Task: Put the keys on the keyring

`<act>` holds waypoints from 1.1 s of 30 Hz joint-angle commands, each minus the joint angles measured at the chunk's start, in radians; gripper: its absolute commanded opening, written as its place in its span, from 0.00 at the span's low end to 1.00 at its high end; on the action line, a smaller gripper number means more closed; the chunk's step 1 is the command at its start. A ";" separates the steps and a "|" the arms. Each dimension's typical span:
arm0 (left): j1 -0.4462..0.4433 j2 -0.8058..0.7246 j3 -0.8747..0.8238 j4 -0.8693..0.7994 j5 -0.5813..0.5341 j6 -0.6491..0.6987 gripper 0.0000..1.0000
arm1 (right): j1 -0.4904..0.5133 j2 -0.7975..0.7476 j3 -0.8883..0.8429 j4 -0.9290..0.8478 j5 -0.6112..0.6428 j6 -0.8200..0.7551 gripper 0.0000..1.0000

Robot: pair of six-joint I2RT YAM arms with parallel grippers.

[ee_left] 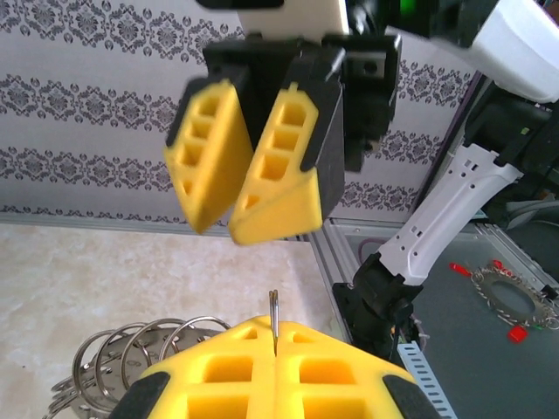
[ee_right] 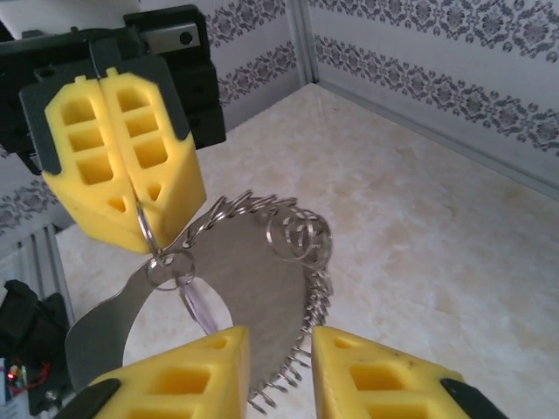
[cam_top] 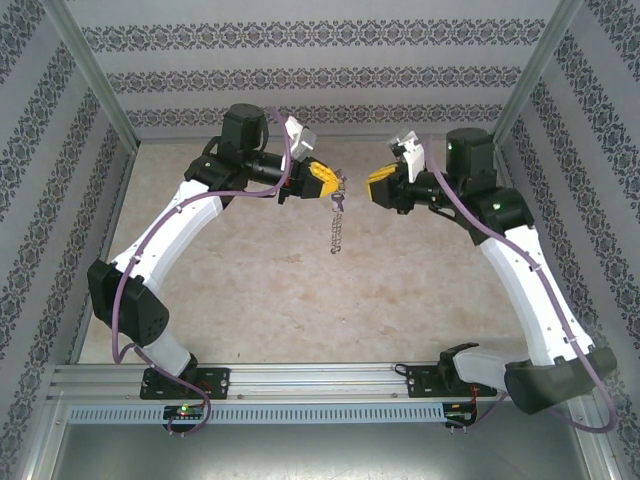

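Observation:
The keyring (cam_top: pixel 337 232) hangs above the table's middle from my left gripper (cam_top: pixel 330 183), which is shut on one of its small silvery loops (ee_left: pixel 273 305). In the right wrist view the keyring (ee_right: pixel 253 271) is a grey band fringed with wire loops, hanging below the left gripper (ee_right: pixel 140 223). My right gripper (ee_right: pixel 279 336) is open, its fingers a short way off the keyring with nothing between them. From above, the right gripper (cam_top: pixel 374 187) faces the left one closely. A pale thin sliver (ee_right: pixel 198 305) hangs from a small ring; I cannot tell whether it is one of the keys.
The beige tabletop (cam_top: pixel 300 310) lies below the hanging hoop. Patterned walls close the back and sides, and an aluminium rail (cam_top: pixel 300 378) runs along the near edge. Beyond the table edge, a ring-shaped object (ee_left: pixel 507 297) and small red bits lie on a grey surface.

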State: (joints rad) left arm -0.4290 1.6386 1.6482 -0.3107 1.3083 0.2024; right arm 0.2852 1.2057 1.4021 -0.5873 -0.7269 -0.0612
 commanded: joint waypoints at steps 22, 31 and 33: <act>-0.013 -0.074 -0.180 0.572 -0.038 -0.354 0.00 | 0.204 0.045 -0.243 0.506 -0.028 0.280 0.18; -0.013 -0.074 -0.187 0.589 -0.036 -0.365 0.00 | 0.022 -0.108 -0.275 0.460 -0.151 0.260 0.31; -0.014 -0.076 -0.188 0.594 -0.036 -0.369 0.00 | -0.016 -0.138 -0.271 0.446 -0.183 0.250 0.31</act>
State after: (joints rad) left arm -0.4324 1.5944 1.4654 0.2035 1.2526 -0.1432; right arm 0.3038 1.1255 1.1313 -0.1459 -0.8253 0.2058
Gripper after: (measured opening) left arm 0.047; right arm 0.312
